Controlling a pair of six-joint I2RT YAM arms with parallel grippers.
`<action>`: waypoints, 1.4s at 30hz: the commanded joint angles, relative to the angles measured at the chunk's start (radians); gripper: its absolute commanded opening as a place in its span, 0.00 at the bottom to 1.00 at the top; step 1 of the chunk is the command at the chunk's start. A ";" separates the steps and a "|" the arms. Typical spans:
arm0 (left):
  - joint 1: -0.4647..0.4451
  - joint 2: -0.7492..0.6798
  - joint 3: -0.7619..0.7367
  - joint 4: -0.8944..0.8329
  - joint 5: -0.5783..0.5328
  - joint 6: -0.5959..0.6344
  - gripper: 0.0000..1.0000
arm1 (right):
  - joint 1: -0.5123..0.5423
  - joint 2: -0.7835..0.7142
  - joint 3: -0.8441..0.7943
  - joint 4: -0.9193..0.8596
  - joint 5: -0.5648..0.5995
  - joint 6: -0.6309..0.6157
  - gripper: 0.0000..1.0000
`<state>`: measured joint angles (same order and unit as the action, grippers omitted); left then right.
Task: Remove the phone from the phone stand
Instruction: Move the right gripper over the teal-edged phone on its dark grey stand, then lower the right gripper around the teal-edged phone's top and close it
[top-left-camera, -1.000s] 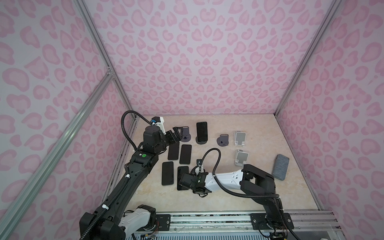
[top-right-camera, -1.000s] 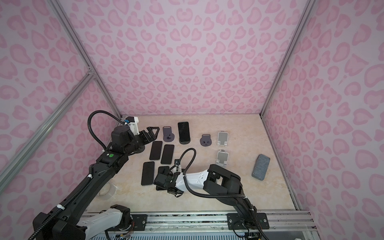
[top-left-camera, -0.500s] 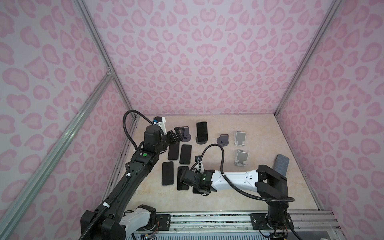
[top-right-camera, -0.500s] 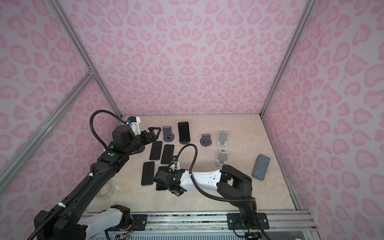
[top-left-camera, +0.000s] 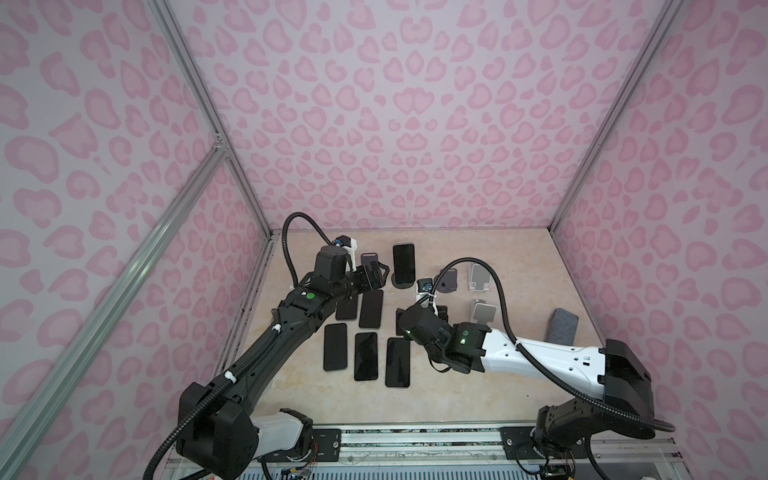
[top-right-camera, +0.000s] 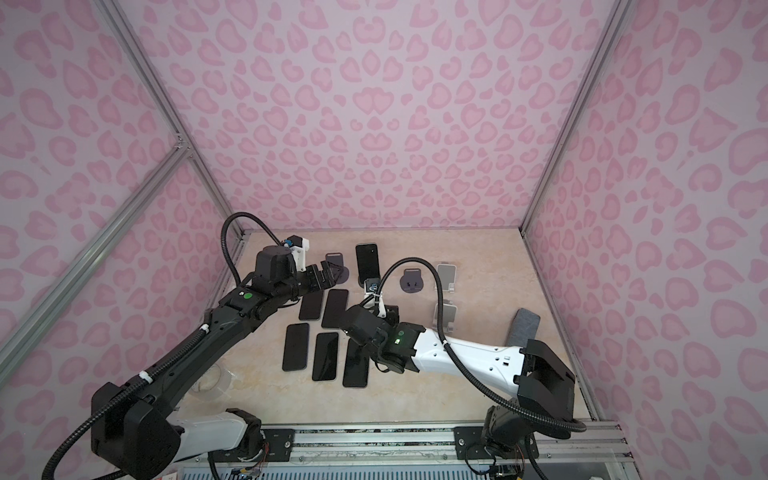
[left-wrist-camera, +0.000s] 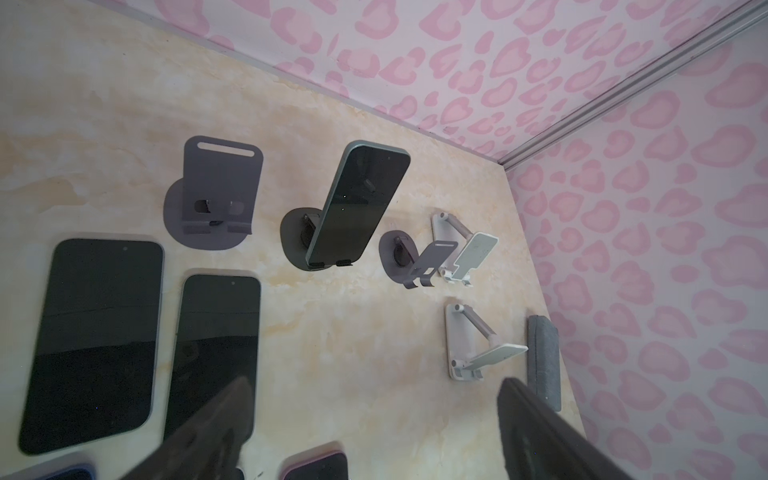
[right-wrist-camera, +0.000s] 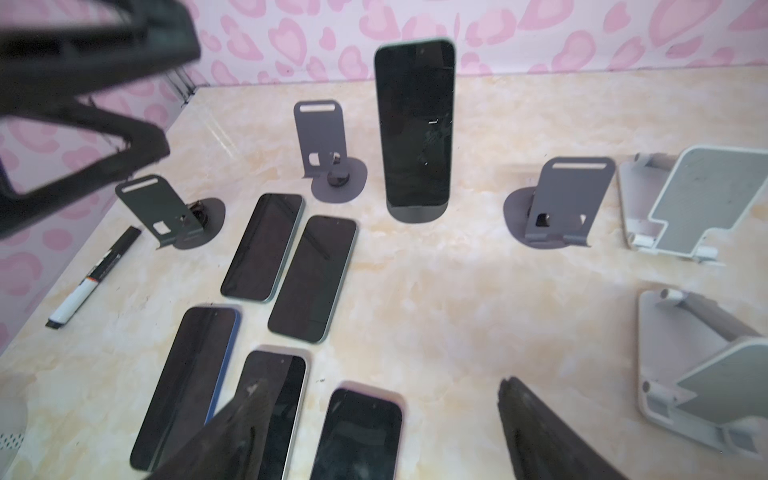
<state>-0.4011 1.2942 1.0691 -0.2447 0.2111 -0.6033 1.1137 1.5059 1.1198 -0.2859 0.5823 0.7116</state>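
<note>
Phone first: the black-screened slab phone (top-left-camera: 403, 264) (top-right-camera: 368, 262) stands upright, leaning back, on the dark grey round-base metal stand (left-wrist-camera: 293, 239). Its bottom edge sits in the stand's two lips. Both are at approx. 12 o'clock of the beige marble-look tabletop (top-left-camera: 519, 266) in both top views.

L gripper (left-wrist-camera: 372, 395) is wide open, w/ only tabletop betw. its fingers. In a top view it hangs at 9 o'clock of the phone, near but not touching. R gripper (right-wrist-camera: 382, 392) is also spread open, at approx. 6 o'clock of the phone and well apart from it.

Five flat dark-screened phones (top-left-camera: 365, 356) lie face-up in two rows at approx. 7 o'clock of the stand.

- Empty dark grey slotted stand (left-wrist-camera: 216, 195): just beside the phone at 9 o'clock.
- Small grey round-base stand (top-left-camera: 446, 280): at 3 o'clock.
- Two white folding stands (top-left-camera: 478, 276): past that one, 3–4 o'clock.
- Grey fabric pouch (top-left-camera: 562, 330): at 4 o'clock, by the R wall.
- Black-and-white marker pen (right-wrist-camera: 93, 278): shows in the R wrist view only.
</note>
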 joint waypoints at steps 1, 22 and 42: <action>-0.001 0.010 0.012 -0.014 -0.004 0.011 0.95 | -0.023 -0.014 -0.011 0.057 -0.005 -0.091 0.90; 0.019 -0.021 0.015 -0.042 -0.112 -0.003 0.95 | -0.268 0.046 0.051 0.139 -0.193 -0.264 0.96; 0.060 -0.027 0.006 -0.030 -0.099 -0.018 0.95 | -0.317 0.346 0.356 0.154 -0.220 -0.356 0.99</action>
<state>-0.3420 1.2686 1.0752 -0.2916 0.1120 -0.6197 0.8001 1.8233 1.4635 -0.1753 0.3668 0.3840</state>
